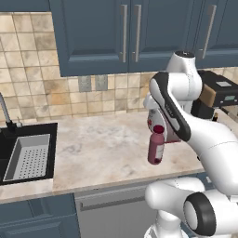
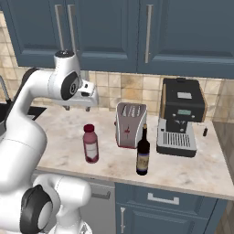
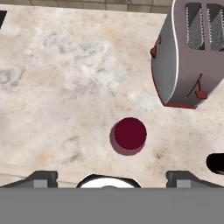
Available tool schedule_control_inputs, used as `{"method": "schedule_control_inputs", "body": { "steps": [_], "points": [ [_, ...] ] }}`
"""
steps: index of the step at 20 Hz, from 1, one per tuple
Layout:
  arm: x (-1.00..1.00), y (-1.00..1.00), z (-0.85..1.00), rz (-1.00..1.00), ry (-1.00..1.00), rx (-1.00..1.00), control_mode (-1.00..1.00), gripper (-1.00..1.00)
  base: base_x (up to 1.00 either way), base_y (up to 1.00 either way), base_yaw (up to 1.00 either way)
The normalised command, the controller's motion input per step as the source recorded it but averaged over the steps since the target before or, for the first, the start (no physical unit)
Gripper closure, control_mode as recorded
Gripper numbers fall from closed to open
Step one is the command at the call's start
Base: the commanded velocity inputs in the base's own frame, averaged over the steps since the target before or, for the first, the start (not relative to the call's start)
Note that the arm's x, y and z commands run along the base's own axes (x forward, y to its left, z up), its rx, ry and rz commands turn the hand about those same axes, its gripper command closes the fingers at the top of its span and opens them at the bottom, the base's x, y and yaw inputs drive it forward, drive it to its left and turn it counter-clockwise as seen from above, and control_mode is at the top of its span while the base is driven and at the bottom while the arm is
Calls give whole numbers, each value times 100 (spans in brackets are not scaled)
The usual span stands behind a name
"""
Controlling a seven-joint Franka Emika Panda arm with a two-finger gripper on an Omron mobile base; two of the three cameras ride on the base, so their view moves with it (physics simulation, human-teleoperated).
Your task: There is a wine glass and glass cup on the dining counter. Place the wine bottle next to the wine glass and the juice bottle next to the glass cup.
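Two bottles upright, juice bottle [image 2: 91, 144] under seemingly open gripper [image 3: 111, 177], wine bottle [image 2: 143, 153] beside

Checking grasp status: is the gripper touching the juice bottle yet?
Apart. In the right base view the gripper hangs well above the juice bottle, bare countertop showing between them; the hand view looks straight down on its cap.

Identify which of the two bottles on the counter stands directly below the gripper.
The juice bottle, pinkish and stout with a dark red cap, stands under the gripper; the slim dark wine bottle stands off beside the toaster.
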Motion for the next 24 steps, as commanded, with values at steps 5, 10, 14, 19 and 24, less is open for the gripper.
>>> {"method": "schedule_control_inputs", "body": {
  "steps": [5, 10, 14, 19, 24],
  "points": [
    [0, -7, -16, 0, 4, 0, -100, -100, 0, 0, 0],
    [3, -13, -18, 0, 10, 0, -100, -100, 0, 0, 0],
    [5, -6, -21, 0, 10, 0, -100, -100, 0, 0, 0],
    [18, -2, -20, 0, 6, -1, -100, -100, 0, 0, 0],
    [28, 0, -18, 0, 2, -3, -100, -100, 0, 0, 0]
  ]
}}
